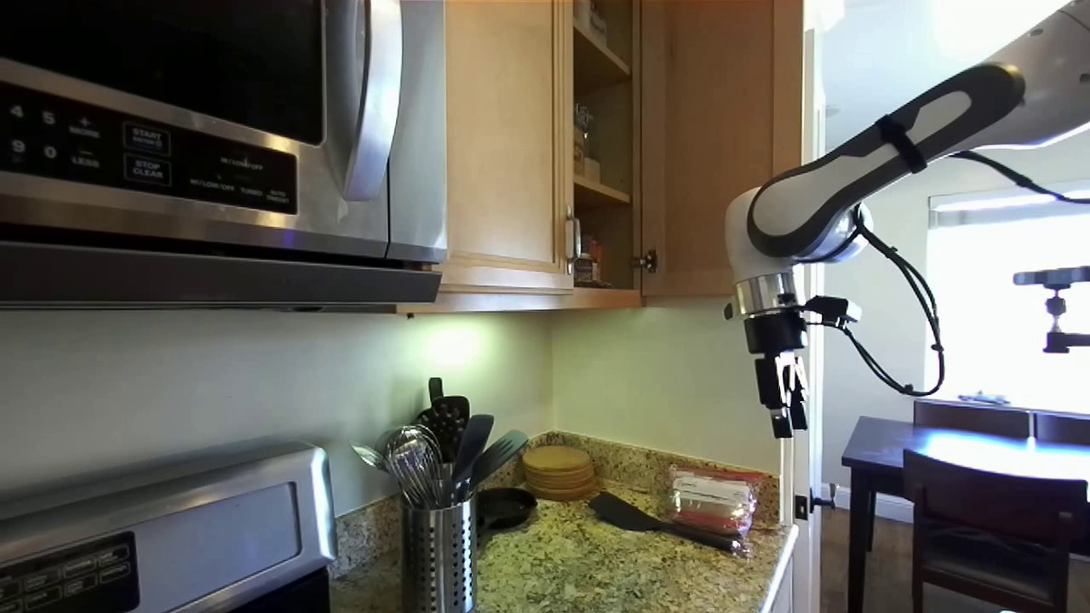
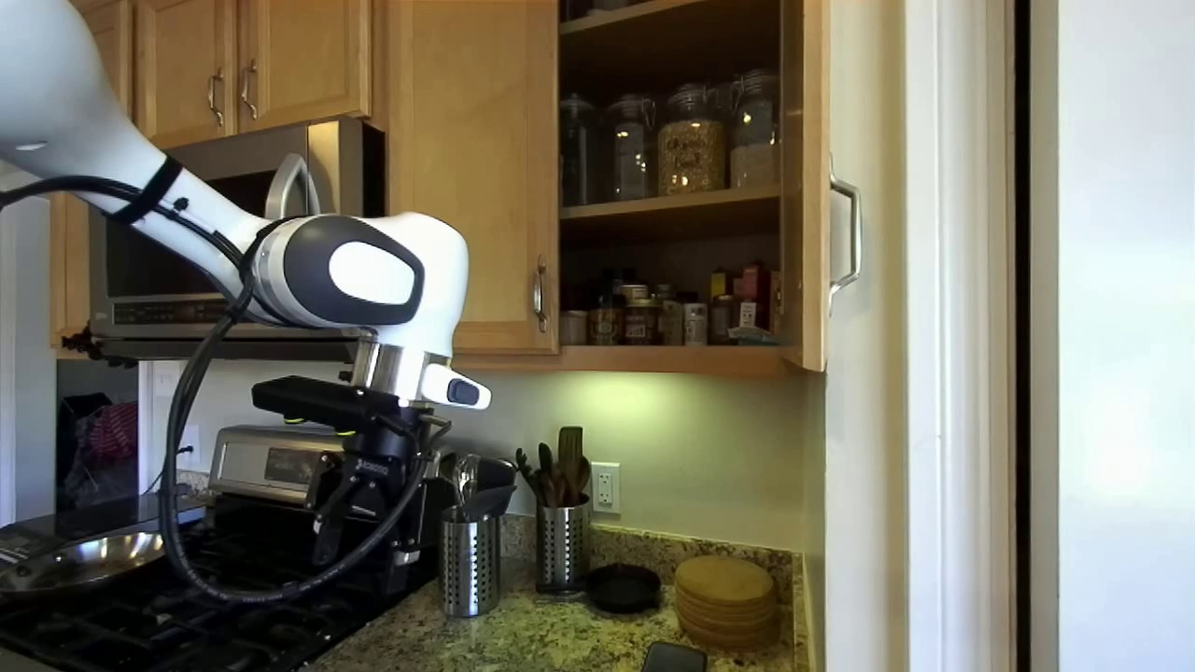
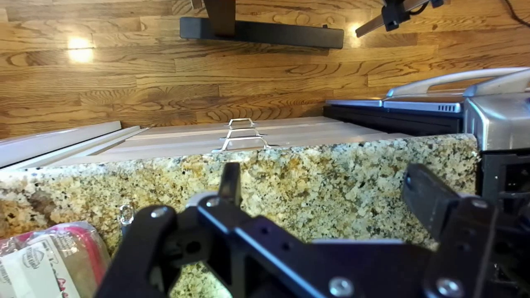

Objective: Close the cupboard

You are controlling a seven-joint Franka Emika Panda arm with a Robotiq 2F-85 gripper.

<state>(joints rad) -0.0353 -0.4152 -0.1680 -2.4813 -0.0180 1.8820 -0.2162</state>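
Observation:
The cupboard is a light maple wall cabinet. Its left door (image 1: 507, 145) is shut in both exterior views (image 2: 471, 187). Its right door (image 1: 707, 153) stands wide open, seen nearly edge-on in an exterior view (image 2: 808, 187), with a silver bar handle (image 2: 848, 233) on its outer face. Shelves with jars (image 2: 691, 149) and small containers show inside. My gripper (image 1: 789, 421) points down, lower than the cupboard's bottom edge and apart from the doors. In the wrist view its fingers (image 3: 323, 174) are spread, with only granite counter seen between them. The cupboard is out of the wrist view.
A steel microwave (image 1: 358, 230) hangs left of the cupboard, above the stove (image 2: 271, 467). Utensil holders (image 2: 471, 565), a pan (image 2: 624, 588) and round wooden boards (image 2: 726, 597) stand on the granite counter (image 1: 553, 562). A plastic bag (image 1: 714, 498) and black spatula (image 1: 630, 513) lie there too.

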